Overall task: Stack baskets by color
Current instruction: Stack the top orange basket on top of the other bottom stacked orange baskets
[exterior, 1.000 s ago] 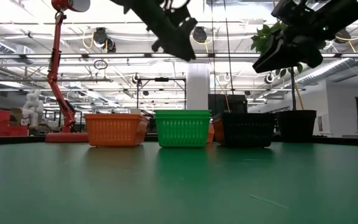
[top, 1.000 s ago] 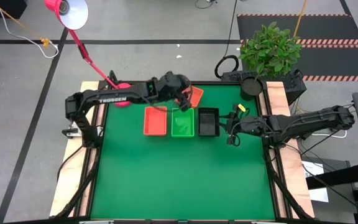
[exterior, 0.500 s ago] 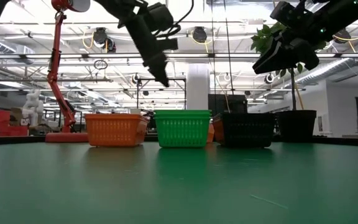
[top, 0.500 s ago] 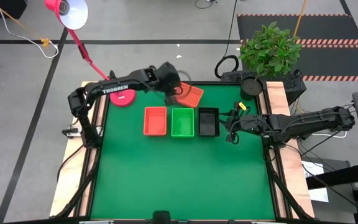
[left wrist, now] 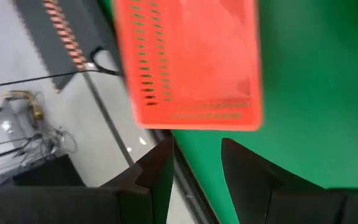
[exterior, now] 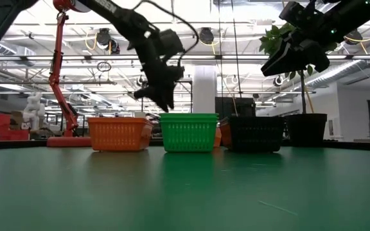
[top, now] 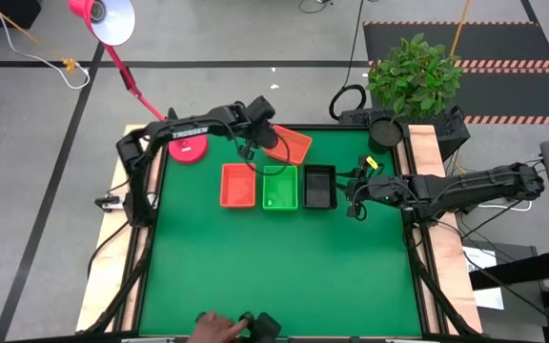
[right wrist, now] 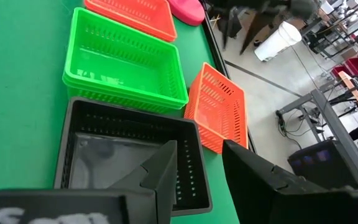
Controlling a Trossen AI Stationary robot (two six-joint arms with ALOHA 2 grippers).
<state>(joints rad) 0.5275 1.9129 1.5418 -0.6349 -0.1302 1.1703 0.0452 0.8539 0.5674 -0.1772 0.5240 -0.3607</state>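
Baskets stand in a row on the green table (top: 284, 276): an orange-red stack (top: 237, 185), a bright green stack (top: 280, 187) and a black stack (top: 319, 186), side by side and nearly touching. One more orange-red basket (top: 292, 145) sits tilted near the table's far edge, behind the green and black stacks. The left jaws (top: 258, 136) hover just beside that loose basket, on the side toward the pink lamp base (top: 188, 149). In the left wrist view the two fingers (left wrist: 160, 171) stand spread with nothing between them, and the loose basket lies just ahead of their tips, not touched. The right jaws (top: 354, 198) hang above the table just beside the black stack, on the side away from the green one. Their fingers (right wrist: 166, 165) are parted and empty, with the black basket straight ahead of them. A person's hand (top: 213, 328) shows at the table's near edge.
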